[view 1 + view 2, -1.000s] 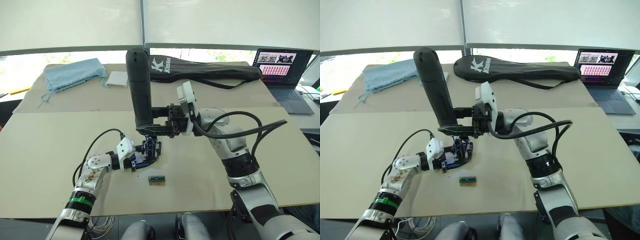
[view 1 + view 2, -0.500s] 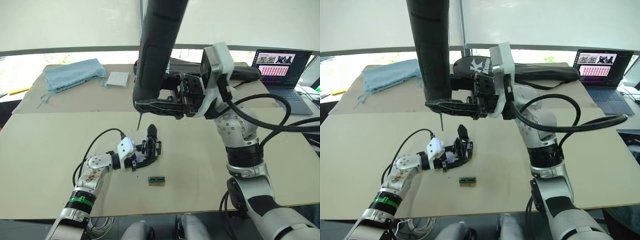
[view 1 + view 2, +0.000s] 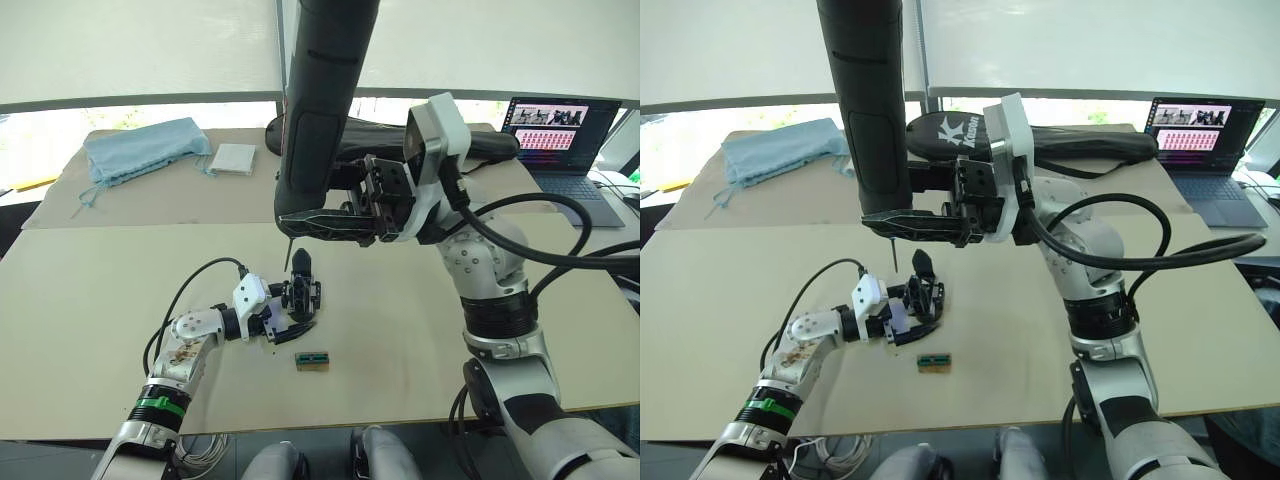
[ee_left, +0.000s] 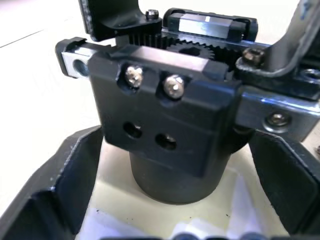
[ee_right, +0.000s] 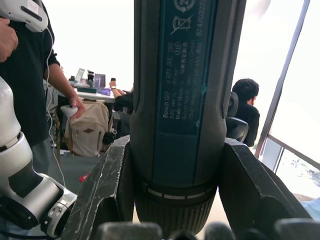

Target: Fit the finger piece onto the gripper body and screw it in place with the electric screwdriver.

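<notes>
The small chunky black gripper body (image 3: 300,300) sits on the tan table (image 3: 90,300), near its middle, with a pointed black finger piece (image 3: 301,265) standing up from its top. The left gripper (image 3: 272,322) has its two black fingers opened wide around the body's round base – in the left wrist view the fingers (image 4: 60,185) flank the block (image 4: 165,115), whose face shows two silver screws above two bare holes. Directly above, apart from it, the thick black matte electric screwdriver (image 3: 318,110) stands almost upright, its thin metal bit (image 3: 288,250) pointing down beside the finger piece's tip. The right gripper (image 3: 345,215) clamps the screwdriver's lower end – both fingers press its barrel (image 5: 180,100). A small green-and-tan box (image 3: 313,360) lies just in front of the body. Farther back rest a light blue cloth (image 3: 145,148), a long black bag with white lettering (image 3: 440,145) and an open laptop (image 3: 565,140).
</notes>
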